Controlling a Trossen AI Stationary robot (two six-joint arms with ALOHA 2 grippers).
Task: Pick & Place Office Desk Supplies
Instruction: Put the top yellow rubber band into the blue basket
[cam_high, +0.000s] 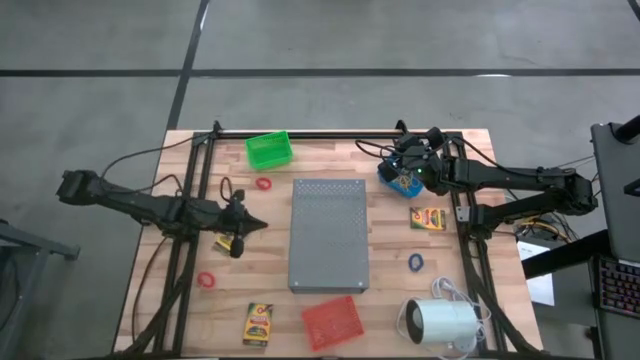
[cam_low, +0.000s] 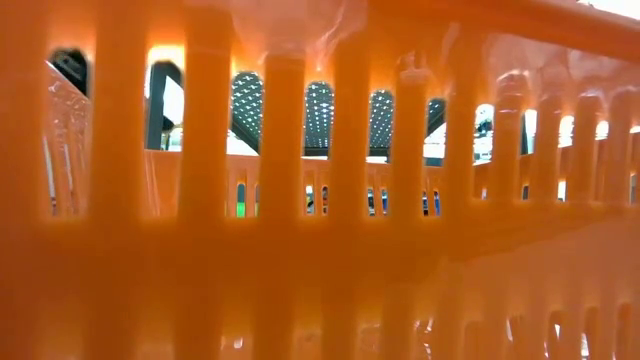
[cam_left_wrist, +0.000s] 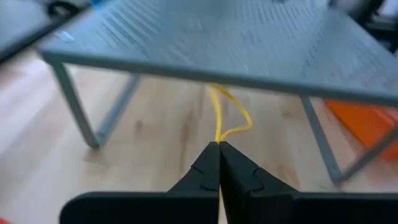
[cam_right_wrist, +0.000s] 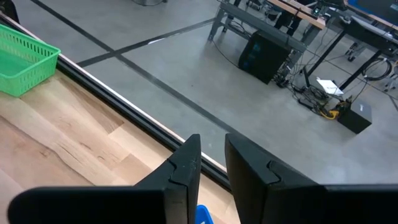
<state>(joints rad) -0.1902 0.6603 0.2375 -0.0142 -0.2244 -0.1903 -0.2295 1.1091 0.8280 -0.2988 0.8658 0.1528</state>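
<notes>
My left gripper (cam_left_wrist: 218, 144) is shut on a thin yellow rubber band (cam_left_wrist: 231, 118), left of the grey slab (cam_high: 328, 235); in the high view it (cam_high: 258, 225) hovers beside a yellow crayon box (cam_high: 226, 243). My right gripper (cam_right_wrist: 212, 140) stands open and holds nothing, above a blue basket (cam_high: 398, 182) at the far right. More crayon boxes (cam_high: 428, 218) (cam_high: 258, 323) lie flat on the table. So do red rings (cam_high: 264, 185) (cam_high: 205, 281) and a blue ring (cam_high: 415, 262). My left gripper pinches the rubber band at one end of its loop (cam_left_wrist: 217, 138) between its two shut fingertips. The fingers point toward the slab, slanting a little downward. The rest of the band sticks out slack beyond the tips; whether it touches the table, I cannot tell.
A green basket (cam_high: 269, 150) stands at the far edge and a red-orange basket (cam_high: 332, 322) at the near edge, filling the low view (cam_low: 320, 200). A white cylinder with a cord (cam_high: 440, 320) lies near right. The slab stands on thin legs (cam_left_wrist: 74, 106).
</notes>
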